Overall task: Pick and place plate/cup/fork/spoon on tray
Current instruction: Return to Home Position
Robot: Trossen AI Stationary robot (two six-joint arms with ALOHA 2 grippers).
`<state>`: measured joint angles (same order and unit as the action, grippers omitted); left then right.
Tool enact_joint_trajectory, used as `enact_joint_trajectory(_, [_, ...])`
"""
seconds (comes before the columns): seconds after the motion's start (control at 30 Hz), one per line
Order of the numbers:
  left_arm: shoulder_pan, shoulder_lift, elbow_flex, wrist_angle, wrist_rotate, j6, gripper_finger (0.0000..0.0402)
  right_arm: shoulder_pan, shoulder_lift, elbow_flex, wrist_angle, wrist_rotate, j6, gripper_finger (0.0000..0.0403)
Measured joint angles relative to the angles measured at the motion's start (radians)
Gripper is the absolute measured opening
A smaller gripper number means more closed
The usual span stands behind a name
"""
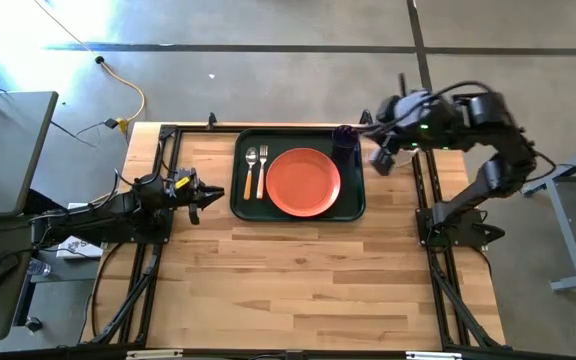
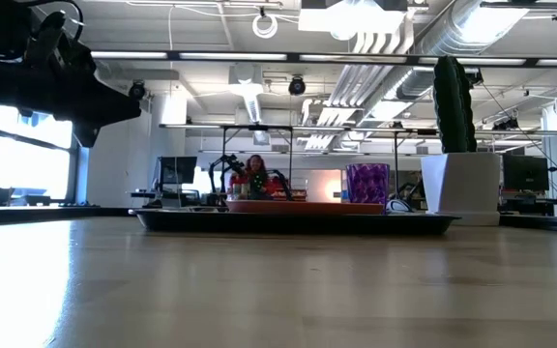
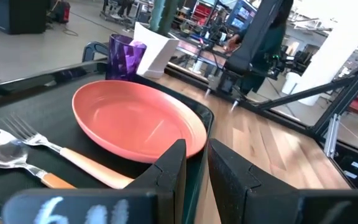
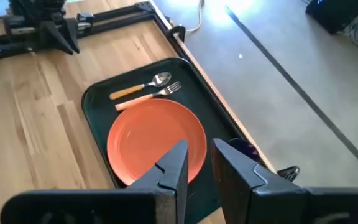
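The dark green tray [image 1: 240, 205] lies at the table's far middle. On it rest the orange-salmon plate [image 1: 303, 181], the spoon [image 1: 250, 168] and the fork [image 1: 262, 170] side by side left of the plate, and the purple cup [image 1: 345, 137] upright in the far right corner. My left gripper [image 1: 196, 192] is slightly open and empty, well above the table just left of the tray. My right gripper [image 1: 381, 160] is slightly open and empty, raised beside the tray's far right corner, near the cup.
A white planter [image 2: 467, 188] with a green cactus [image 2: 453, 101] stands just right of the tray, beyond the cup. Black frame rails [image 1: 153, 160] run along the table's left and right sides. The near half of the wooden table [image 1: 298, 290] is bare.
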<state>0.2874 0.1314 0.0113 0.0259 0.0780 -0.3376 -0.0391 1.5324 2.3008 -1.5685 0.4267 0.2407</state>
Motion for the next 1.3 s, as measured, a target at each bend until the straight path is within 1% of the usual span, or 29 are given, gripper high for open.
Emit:
enact_joint_trajectory(0.07, [0.000, 0.000, 0.000, 0.000, -0.002, 0.001, 0.0056, 0.000, -0.054, -0.055, 0.007, 0.002, -0.006, 0.0064])
enact_joint_trajectory(0.17, [0.000, 0.001, 0.000, -0.001, -0.005, 0.002, 0.0056, 0.000, -0.172, -0.236, 0.068, 0.037, 0.027, 0.0064])
enact_joint_trajectory(0.23, [0.000, 0.002, 0.000, -0.001, -0.005, 0.002, 0.0056, 0.000, -0.268, -0.395, 0.170, 0.035, 0.039, 0.0064])
enact_joint_trajectory(0.33, [0.000, 0.002, 0.000, -0.001, -0.005, 0.001, 0.0056, 0.000, -0.415, -0.622, 0.378, -0.021, 0.038, 0.0064])
enact_joint_trajectory(0.4, [0.000, 0.002, 0.000, -0.001, -0.005, 0.001, 0.0056, 0.000, -0.497, -0.745, 0.497, -0.063, 0.037, 0.0064])
enact_joint_trajectory(0.47, [0.000, 0.002, 0.000, -0.001, -0.005, 0.001, 0.0056, 0.000, -0.571, -0.848, 0.582, -0.081, 0.034, 0.0064])
enact_joint_trajectory(0.7, [0.000, 0.002, 0.000, -0.001, -0.006, 0.005, 0.0056, 0.000, -0.773, -1.128, 0.739, -0.159, 0.034, 0.0064])
enact_joint_trajectory(0.87, [0.000, 0.002, 0.000, -0.001, -0.006, 0.086, 0.0056, 0.000, -0.898, -1.338, 0.881, -0.214, 0.047, 0.0064])
enact_joint_trajectory(1.03, [0.000, 0.002, 0.000, -0.001, -0.006, 0.115, 0.0056, 0.000, -1.014, -1.546, 1.055, -0.298, 0.062, 0.0064])
enact_joint_trajectory(1.17, [0.000, 0.002, 0.000, -0.001, -0.006, 0.114, 0.0056, 0.000, -1.094, -1.689, 1.182, -0.330, 0.102, 0.0064])
enact_joint_trajectory(1.3, [0.000, 0.002, 0.000, -0.001, -0.006, 0.114, 0.0056, 0.000, -1.160, -1.808, 1.283, -0.335, 0.145, 0.0064])
